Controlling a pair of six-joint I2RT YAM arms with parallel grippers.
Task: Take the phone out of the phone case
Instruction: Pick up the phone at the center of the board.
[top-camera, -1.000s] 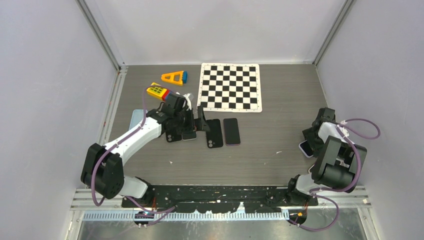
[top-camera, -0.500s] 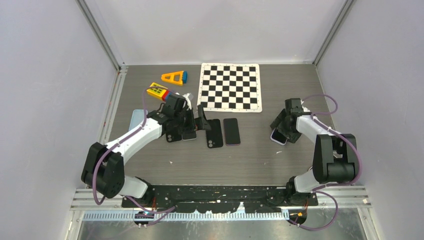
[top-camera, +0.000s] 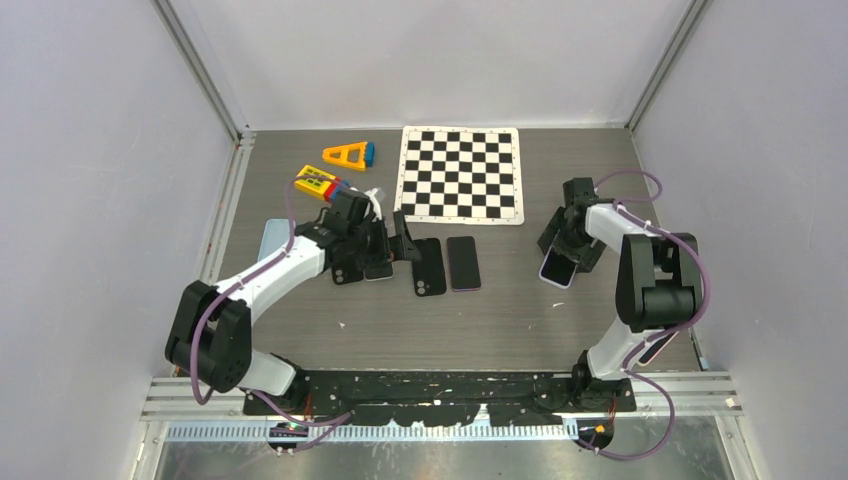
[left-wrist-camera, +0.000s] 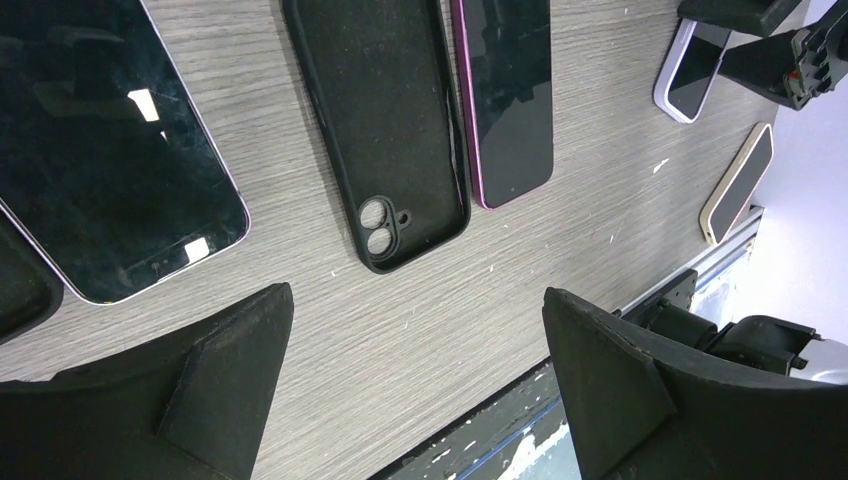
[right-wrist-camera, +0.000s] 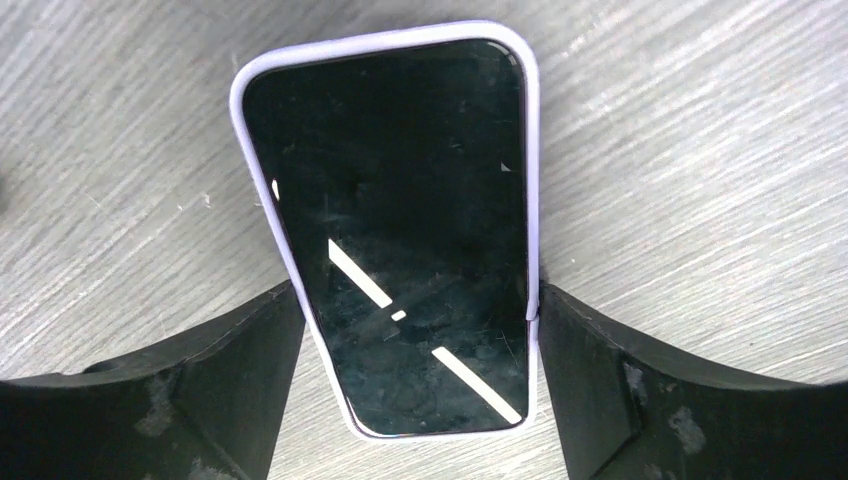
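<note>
**Lavender case sits between the right fingers; phone not out yet**

Grey wood-grain table (top-camera: 500, 320). The task's cased phone is at about 3 o'clock of its middle in the top view, well apart from the cluster at 9 o'clock.

The right arm is the nearer one by far. The right gripper (right-wrist-camera: 420, 330) straddles the phone (right-wrist-camera: 400, 220), with the fingers at 9 and 3 o'clock of its lower half. The pads sit against both long edges of the lavender case (right-wrist-camera: 533, 150). The jaws stand wide, but I cannot tell whether they are squeezing or just resting there.

The phone's long axis runs 12 to 6 in the right wrist view, straight out from the wrist. In the top view it runs roughly 1 to 7.

The left gripper (left-wrist-camera: 415, 295) is spread wide with nothing in it. It hangs over the empty black case (left-wrist-camera: 385, 130) and the bare phone (left-wrist-camera: 510, 90) touching that case at its 3 o'clock side.

Judgement: prying needs a second contact on the case lip, and the left arm is a long reach away.

Hard to make out:
- Whether the phone lies flat or tipped.
- The back and camera cut-out, which are hidden.
- The phone's far end in the top view, which the gripper covers.
- A cream-rimmed phone (left-wrist-camera: 737, 185), which the right arm partly covers in the top view, near the table edge.
</note>
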